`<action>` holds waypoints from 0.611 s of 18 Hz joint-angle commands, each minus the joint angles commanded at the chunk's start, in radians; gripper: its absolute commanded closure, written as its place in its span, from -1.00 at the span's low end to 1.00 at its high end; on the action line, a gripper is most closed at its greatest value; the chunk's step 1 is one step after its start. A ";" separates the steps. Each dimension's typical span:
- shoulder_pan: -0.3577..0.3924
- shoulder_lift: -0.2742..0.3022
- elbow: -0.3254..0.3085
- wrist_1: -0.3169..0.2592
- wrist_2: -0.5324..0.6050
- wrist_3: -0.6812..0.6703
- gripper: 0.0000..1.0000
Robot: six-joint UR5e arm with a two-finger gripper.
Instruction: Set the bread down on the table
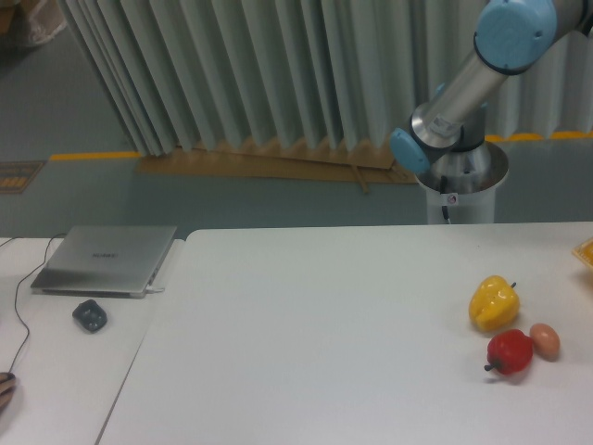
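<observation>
On the white table [324,324] sit a yellow bell pepper [493,302], red fruit [510,352] and brown egg [545,340]; the gripper is out of frame, its state unknowable.

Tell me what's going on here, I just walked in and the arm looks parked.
Nothing is being handled right now. Only the robot arm base and lower joints show behind the white table; its gripper is out of frame. A yellow bell pepper, a red fruit and a small brown egg-shaped thing sit near the right edge. An orange-tan sliver at the far right edge may be the bread, but it is mostly cut off. A laptop rests on the side desk.
</observation>
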 joint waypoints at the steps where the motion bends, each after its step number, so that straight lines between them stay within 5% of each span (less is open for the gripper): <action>1: 0.000 0.000 0.000 -0.002 0.000 -0.002 -0.22; 11: 0.006 0.023 -0.008 -0.009 -0.032 -0.009 -0.18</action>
